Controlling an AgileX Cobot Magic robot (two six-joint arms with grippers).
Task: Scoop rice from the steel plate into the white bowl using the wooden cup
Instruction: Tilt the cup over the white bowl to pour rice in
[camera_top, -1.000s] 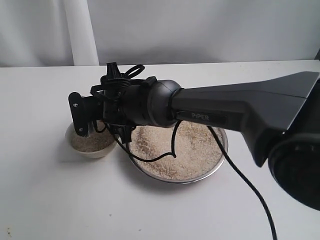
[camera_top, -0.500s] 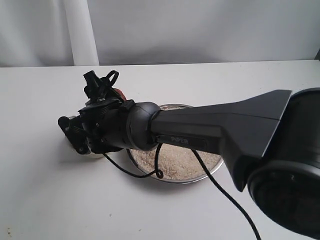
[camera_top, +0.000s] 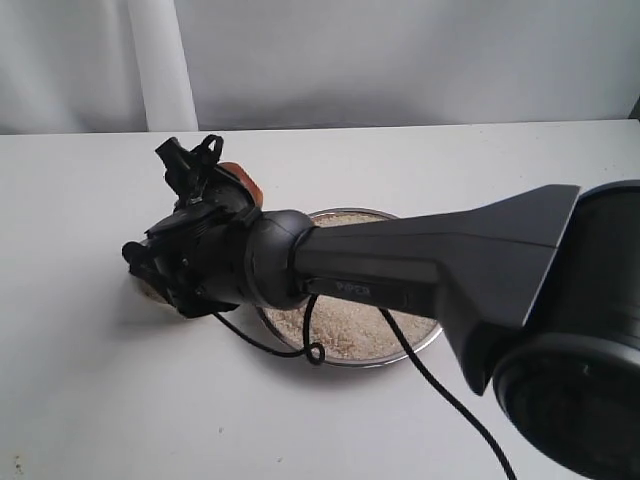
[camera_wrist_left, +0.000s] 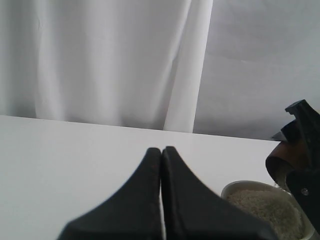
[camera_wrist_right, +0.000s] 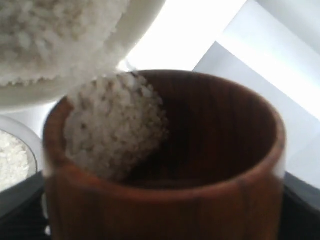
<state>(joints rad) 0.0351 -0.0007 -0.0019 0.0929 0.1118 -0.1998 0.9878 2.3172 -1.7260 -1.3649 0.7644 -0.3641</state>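
My right gripper (camera_top: 222, 178) reaches across to the left and is shut on the wooden cup (camera_top: 243, 184), which is tipped over the white bowl (camera_top: 146, 291). The wrist hides most of that bowl. In the right wrist view the wooden cup (camera_wrist_right: 165, 170) fills the frame. A clump of rice (camera_wrist_right: 116, 126) lies at its lip, touching the rice-filled white bowl (camera_wrist_right: 127, 37). The steel plate (camera_top: 425, 335) holds a bed of rice (camera_top: 350, 325) to the right of the bowl. My left gripper (camera_wrist_left: 161, 149) is shut and empty, away from the white bowl (camera_wrist_left: 235, 187).
The right arm's black body (camera_top: 450, 270) spans the scene over the plate, and its cable (camera_top: 300, 350) dangles across the plate's front rim. A white curtain (camera_top: 160, 60) hangs behind the white table (camera_top: 120, 400).
The right wrist has rolled over, so the wooden cup now shows tipped behind the wrist. The bowl has become mostly hidden.
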